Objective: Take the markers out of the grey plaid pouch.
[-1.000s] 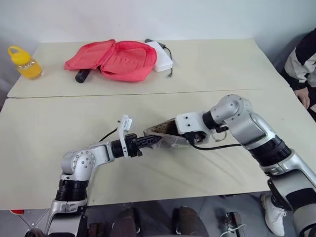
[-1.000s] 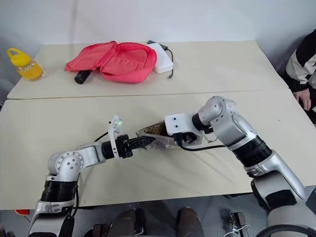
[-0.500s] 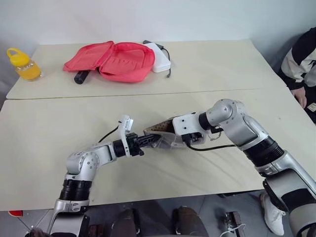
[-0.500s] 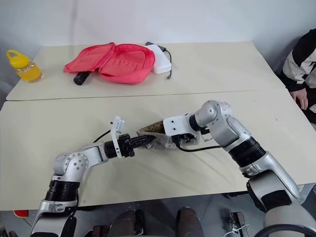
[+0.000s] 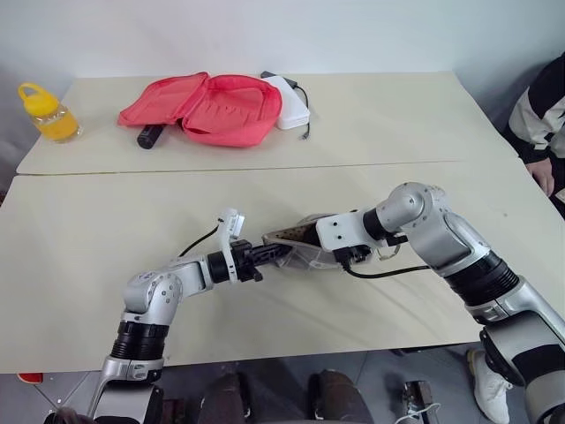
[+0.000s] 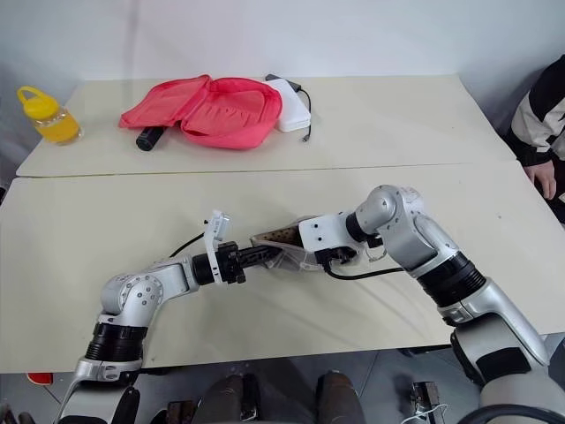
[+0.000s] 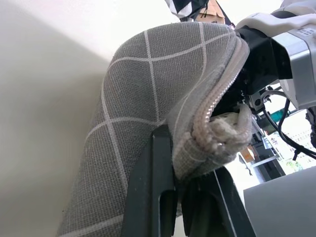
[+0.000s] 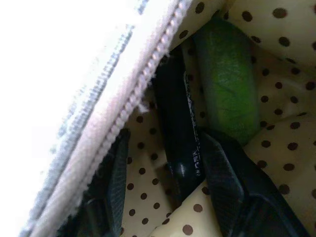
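Observation:
The grey plaid pouch (image 5: 298, 248) lies near the middle of the near table, its mouth held open so the tan dotted lining shows. My left gripper (image 7: 190, 148) is shut on the pouch's zip edge (image 7: 217, 133) from the left. My right gripper (image 8: 165, 136) reaches into the mouth from the right and stands open. Its fingers (image 8: 227, 173) straddle the dark marker (image 8: 177, 128), with lining showing between the marker and one finger. The green marker (image 8: 227, 84) lies just beside the dark one, deeper in the pouch.
On the far table lie an open pink-red case (image 5: 207, 108), a black cylinder (image 5: 148, 136), a white box with a cable (image 5: 291, 102) and a yellow bottle (image 5: 44, 113). A person (image 5: 546, 115) sits at the right edge. A seam (image 5: 132, 170) joins the two tables.
The whole picture has shifted slightly as the camera moved. Both grippers keep their places at the pouch.

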